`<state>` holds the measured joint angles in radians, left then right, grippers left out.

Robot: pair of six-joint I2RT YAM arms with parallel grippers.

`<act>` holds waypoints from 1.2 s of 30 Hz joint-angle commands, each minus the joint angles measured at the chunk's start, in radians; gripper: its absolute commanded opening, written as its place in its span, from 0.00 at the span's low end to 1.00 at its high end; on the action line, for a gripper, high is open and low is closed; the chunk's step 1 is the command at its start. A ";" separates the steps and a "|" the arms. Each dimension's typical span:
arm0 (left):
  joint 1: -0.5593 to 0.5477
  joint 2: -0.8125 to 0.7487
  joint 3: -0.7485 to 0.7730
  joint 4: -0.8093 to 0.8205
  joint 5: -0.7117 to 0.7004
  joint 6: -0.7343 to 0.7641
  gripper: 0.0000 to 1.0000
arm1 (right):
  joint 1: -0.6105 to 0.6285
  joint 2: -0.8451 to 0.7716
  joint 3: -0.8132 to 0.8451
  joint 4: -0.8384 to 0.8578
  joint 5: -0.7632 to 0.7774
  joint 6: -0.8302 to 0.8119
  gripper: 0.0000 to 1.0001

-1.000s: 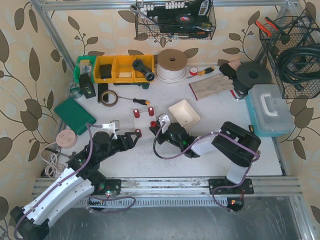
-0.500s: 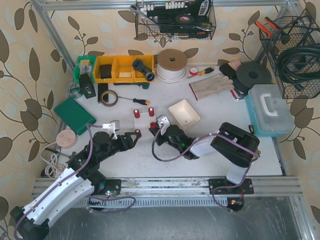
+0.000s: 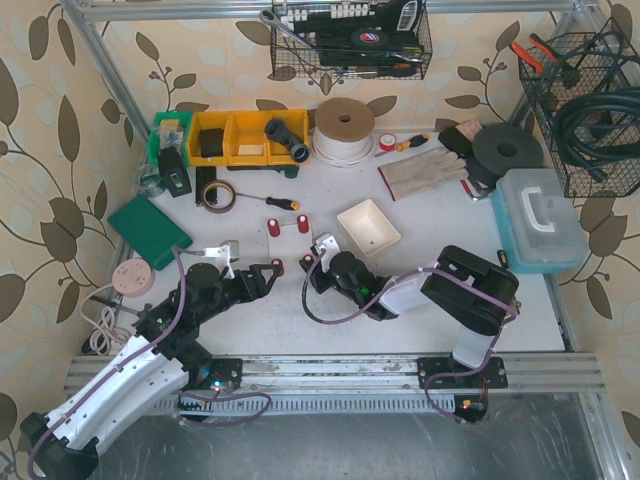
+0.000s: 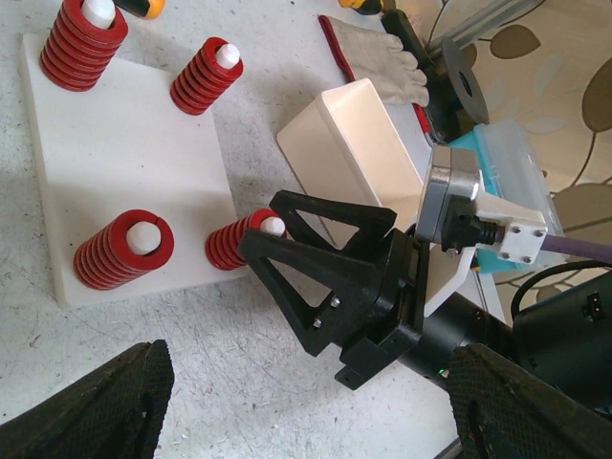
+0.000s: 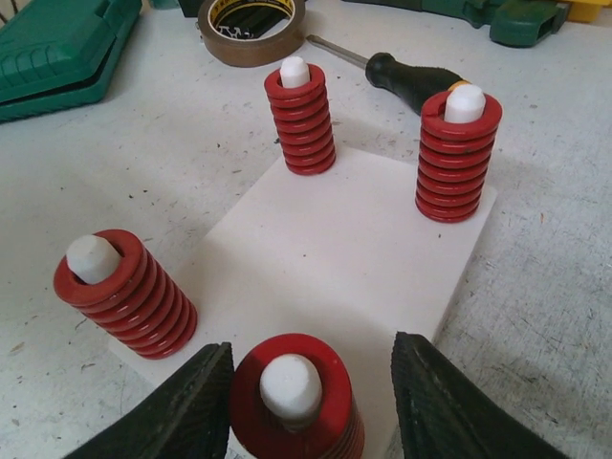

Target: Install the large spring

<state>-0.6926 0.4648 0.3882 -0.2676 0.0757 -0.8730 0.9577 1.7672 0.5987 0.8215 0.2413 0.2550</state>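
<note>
Several red springs stand on white pegs of a white plate. In the left wrist view the two on the left, one far and one near, are wider than the other two. My right gripper is open around the nearest spring, which is seated on its peg. A gap shows beside the right finger, and the left finger stands close to the coils. My left gripper is wide open and empty, high beside the plate's near corner.
A white tray sits just right of the plate, behind the right wrist. A screwdriver, a tape roll and a green case lie beyond the plate. A glove and a blue toolbox are at the right.
The right jaws have spread apart from the spring they were shut on, leaving it on its peg. The right wrist has shifted slightly left. The left arm has not moved.
</note>
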 commanded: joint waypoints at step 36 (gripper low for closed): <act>0.062 0.489 0.390 -0.022 -0.820 0.535 0.86 | -0.419 -0.903 -0.051 -0.663 0.432 -0.248 1.00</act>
<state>-0.6746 0.9367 0.8375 -0.4042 -0.4858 -0.5213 0.5652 0.9188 0.6464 0.1383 0.5480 0.1200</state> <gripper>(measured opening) 0.859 0.991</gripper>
